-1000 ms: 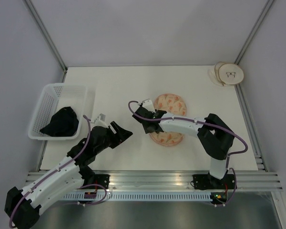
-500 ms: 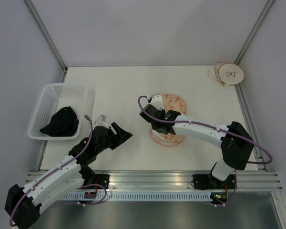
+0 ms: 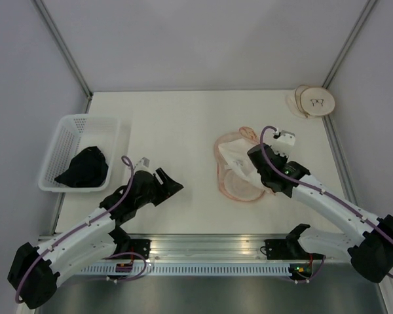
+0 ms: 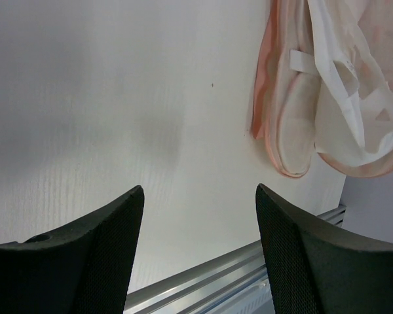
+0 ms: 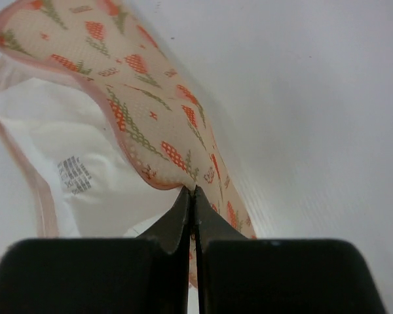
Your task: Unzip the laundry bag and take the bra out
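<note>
The laundry bag [image 3: 239,193] lies unzipped on the white surface [image 3: 170,124], its pale pink lining facing up and its pink trim forming the outline. The bra [image 3: 238,157] is a soft white bundle that sits inside the bag's far half and is exposed to the overhead camera.

The right end effector [image 5: 191,191] is at the bag's right side, fingers pinched to a narrow line on the trimmed edge of the bag's patterned flap [image 5: 137,98]. The flap is lifted off the rest of the bag. In the right wrist view, the bra lies under and left of the flap, with a small printed label [image 5: 73,175] on its fabric.

The left end effector [image 4: 198,191] hovers over bare surface well to the left of the bag, fingers spread wide and holding nothing. In its wrist view, the bag and bra are at the upper right, apart from the fingers.

Farther left of the bag is a white plastic lattice basket [image 3: 61,134] with a black cloth garment [image 3: 85,168] inside.
</note>
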